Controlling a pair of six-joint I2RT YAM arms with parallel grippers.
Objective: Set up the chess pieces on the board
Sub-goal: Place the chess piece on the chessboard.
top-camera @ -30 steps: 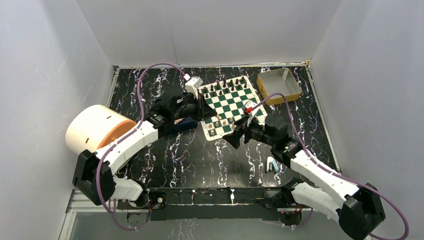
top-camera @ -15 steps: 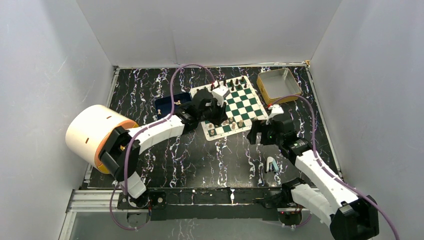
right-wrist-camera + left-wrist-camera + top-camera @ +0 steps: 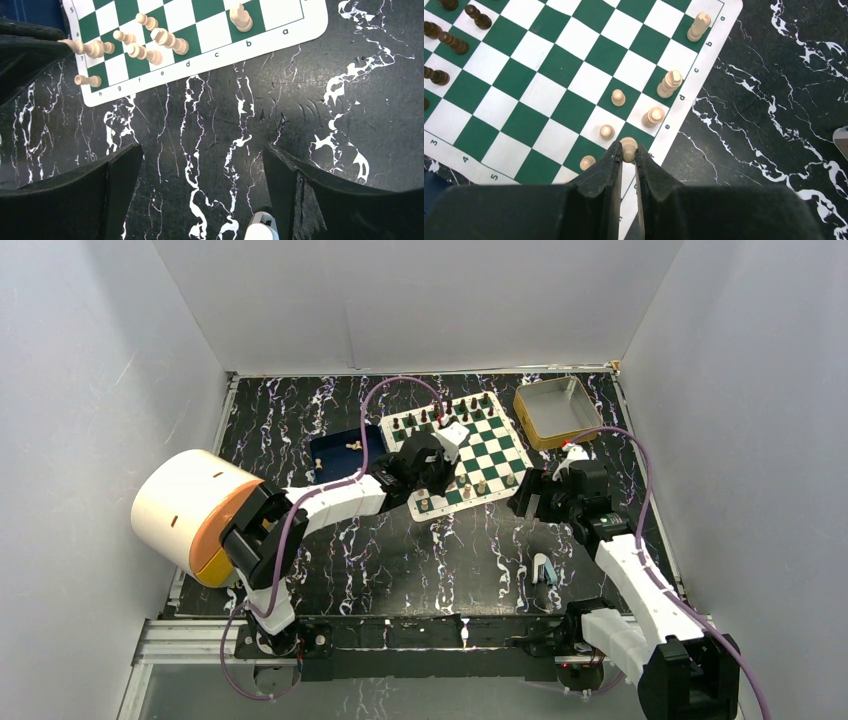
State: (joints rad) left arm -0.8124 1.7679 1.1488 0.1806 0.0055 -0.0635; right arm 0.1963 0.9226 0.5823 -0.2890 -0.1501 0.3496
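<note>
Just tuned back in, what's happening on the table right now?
The left gripper is shut on a cream chess piece at the board's lettered edge row, beside other cream pieces already standing there. The dark pieces line the far side. The right gripper hangs open and empty over the bare table beside the board. More cream pieces lie in the blue tray.

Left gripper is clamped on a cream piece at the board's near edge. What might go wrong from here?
1. A round-headed cream pawn stands close beside one finger of the left gripper; opening could knock it over.
2. The small cream chess piece it grips sits near the white border of the green-and-white chessboard mat, so it may end up off-square.
</note>
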